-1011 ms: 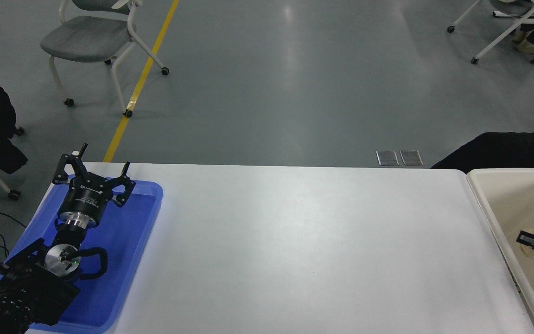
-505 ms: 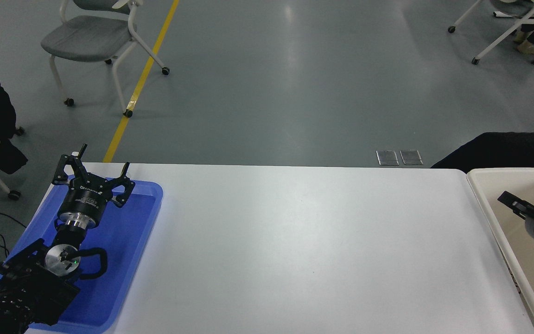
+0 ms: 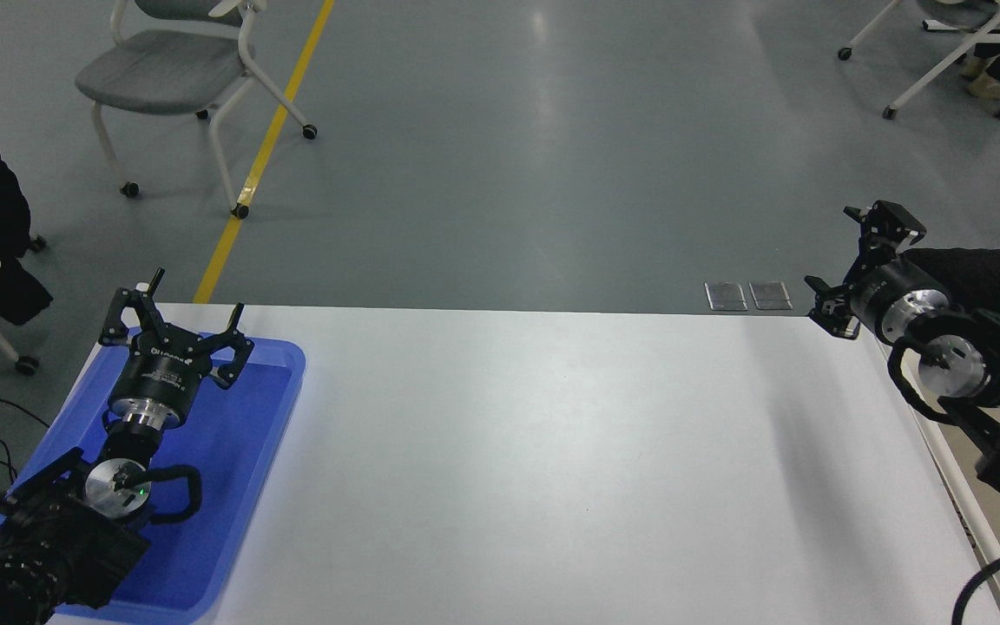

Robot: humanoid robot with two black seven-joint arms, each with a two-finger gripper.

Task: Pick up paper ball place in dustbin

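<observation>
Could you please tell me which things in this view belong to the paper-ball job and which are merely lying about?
Belonging to the job:
cream-beige plastic dustbin
black right gripper, open, empty

Lying about:
shallow blue plastic tray
parked left gripper
grey wheeled chair

The paper ball is not visible.

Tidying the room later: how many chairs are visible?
2: one grey chair on the floor at top left, one chair at top right, partly cut off. Others may sit outside the frame.

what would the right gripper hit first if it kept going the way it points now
Probably nothing close. The right gripper, open and empty, is raised at the table's far right corner and points up-left, away from the dustbin. Beyond it the picture shows only bare floor, though depth is hard to judge.
</observation>
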